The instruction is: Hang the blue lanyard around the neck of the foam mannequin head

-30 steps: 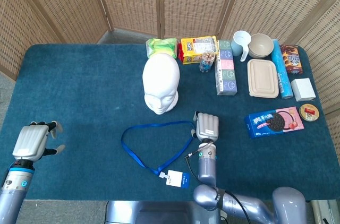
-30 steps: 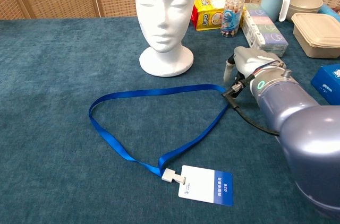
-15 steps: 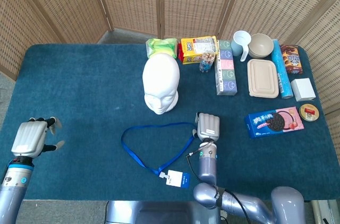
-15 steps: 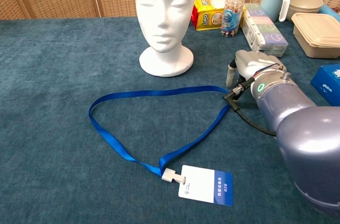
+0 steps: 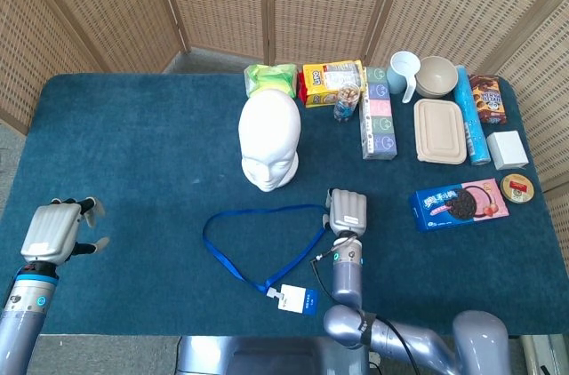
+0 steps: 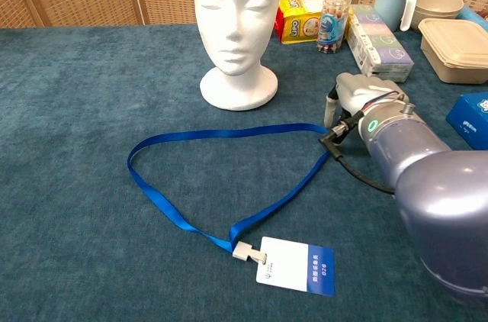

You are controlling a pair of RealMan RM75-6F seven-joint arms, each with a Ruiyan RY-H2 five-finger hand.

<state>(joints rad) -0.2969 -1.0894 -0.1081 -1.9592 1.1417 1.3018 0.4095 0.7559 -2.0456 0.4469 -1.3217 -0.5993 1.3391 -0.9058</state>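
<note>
Our right hand (image 6: 364, 97), fingers curled and holding nothing, hovers beside the blue lanyard (image 6: 198, 185); we judge this ribbon light and floppy, best pinched nearest the foam mannequin head (image 6: 235, 13).

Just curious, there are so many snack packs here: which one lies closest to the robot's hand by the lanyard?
The blue cookie box, lying alone just beside the right hand; the other packs line the table's far edge.

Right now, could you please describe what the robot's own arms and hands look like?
Both arms are smooth, rounded, silver-grey metal. The right hand has a pale grey ribbed back and pale fingertips; a black cable runs along its wrist beside a small glowing green ring. The left hand matches it, with dark fingers and a blue-green mark on the wrist.
</note>
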